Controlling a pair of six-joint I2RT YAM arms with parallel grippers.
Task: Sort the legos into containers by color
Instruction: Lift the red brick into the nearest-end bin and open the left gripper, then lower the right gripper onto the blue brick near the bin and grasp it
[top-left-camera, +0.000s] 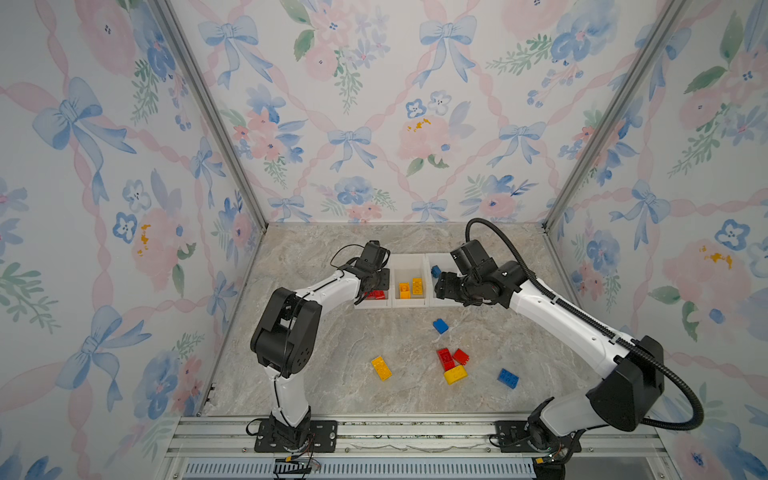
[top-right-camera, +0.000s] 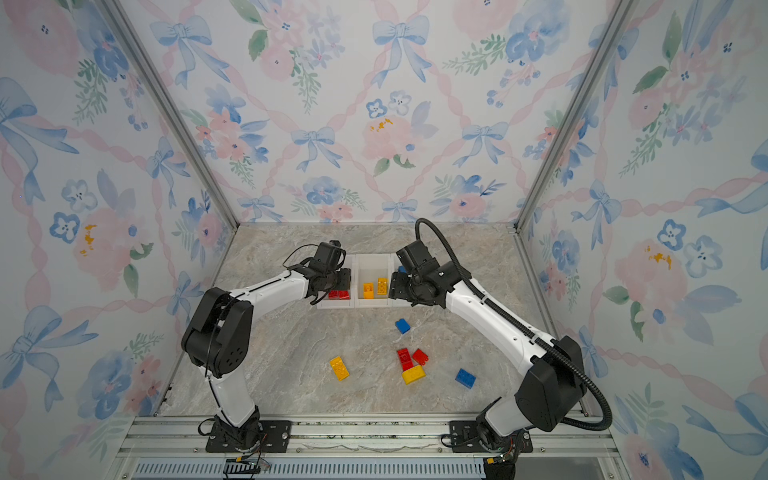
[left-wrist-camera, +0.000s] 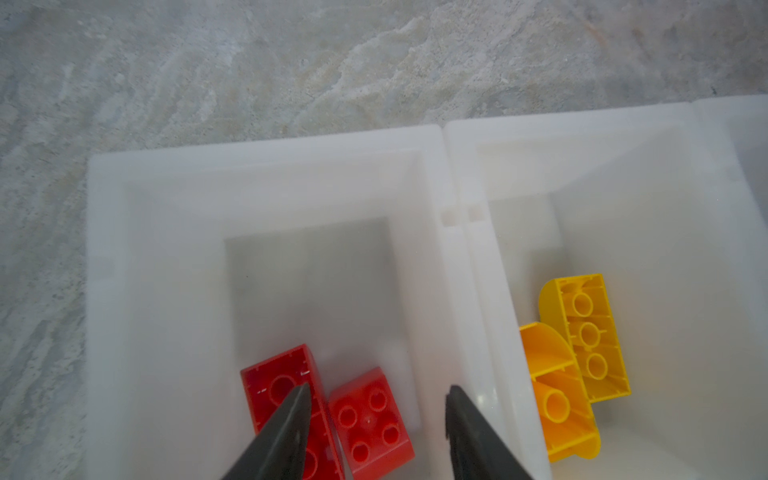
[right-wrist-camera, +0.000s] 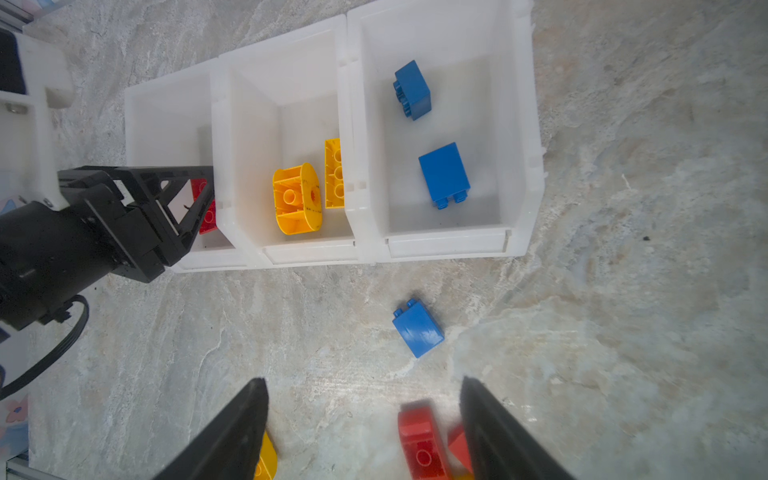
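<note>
Legos (top-left-camera: 445, 359) are roughly half sorted on my rig right now. In both top views the containers (top-left-camera: 409, 259) sit in a row toward the back of the marble table (top-left-camera: 324, 374). There are two red bricks (top-left-camera: 375, 294) in the left bin, two yellow bricks (top-left-camera: 417, 286) in the middle bin, and one blue brick (top-left-camera: 436, 272) peeking out of the right bin beside my right arm. Six pieces lie loose out front. A loose blue brick (top-left-camera: 440, 326) is nearest the bins, and a cluster (top-left-camera: 455, 375) of two reds and a yellow is bunched together. A flat yellow brick (top-left-camera: 381, 368) lies off to the left and a far blue brick (top-left-camera: 508, 377) off to the right. My left gripper (top-left-camera: 379, 280) hangs over the left bin. My right gripper (top-left-camera: 441, 286) covers most of the right bin from this angle.

Left wrist cam: my fingers (left-wrist-camera: 291, 419) are spread apart with nothing between them. Both reds lie on the bin floor below, one studs up and one hollow side up. Next door, both yellows lie hollow side up, touching each other.

Right wrist cam: those jaws stand wide apart and empty, above the table. Two blues lie apart in the right bin, and the loose blue brick is on the table just in front of it. The red part of the cluster shows blurry beside one fingertip.
</note>
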